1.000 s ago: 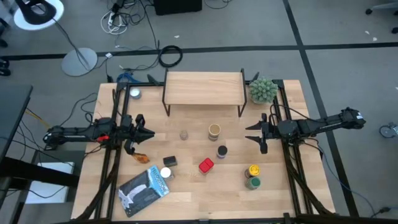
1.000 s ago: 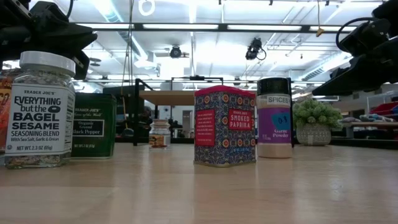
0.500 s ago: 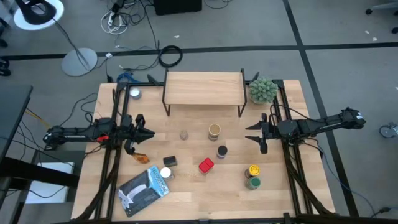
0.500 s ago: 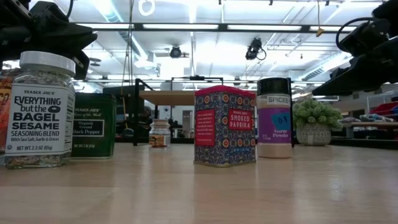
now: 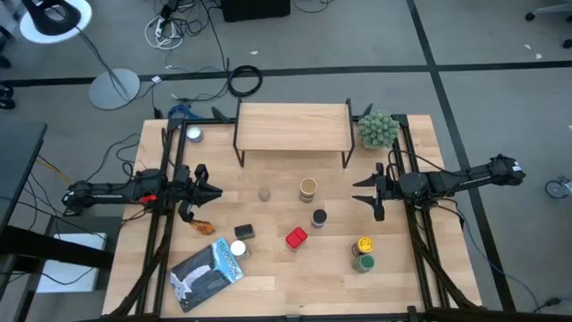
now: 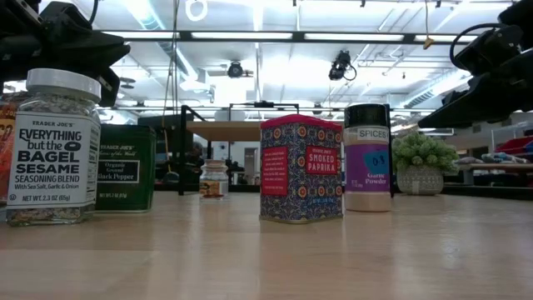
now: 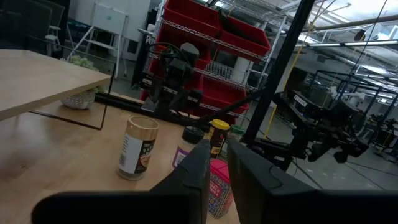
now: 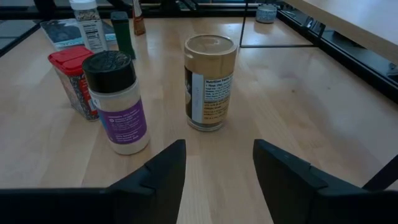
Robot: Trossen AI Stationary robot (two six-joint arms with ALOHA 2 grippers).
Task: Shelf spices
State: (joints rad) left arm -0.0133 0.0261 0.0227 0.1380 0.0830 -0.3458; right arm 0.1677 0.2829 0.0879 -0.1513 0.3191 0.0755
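Jaws: left gripper (image 5: 213,192) nearly closed, right gripper (image 5: 361,190) parted, both empty, both unmoved. Spices, including paprika tin (image 5: 297,237) and tan jar (image 5: 307,189), remain on surface (image 5: 268,286); shelf (image 5: 292,125) bare. Shelving not begun.

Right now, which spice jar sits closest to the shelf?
The tan-lidded jar, upright just in front of the shelf. The small clear jar sits slightly farther back; the rest are farther still.

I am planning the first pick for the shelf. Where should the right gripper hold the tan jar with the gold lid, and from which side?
Grip the tan jar around its round label band, coming level from the right gripper's own side. The jar stands upright and alone, directly ahead of the open jaws.
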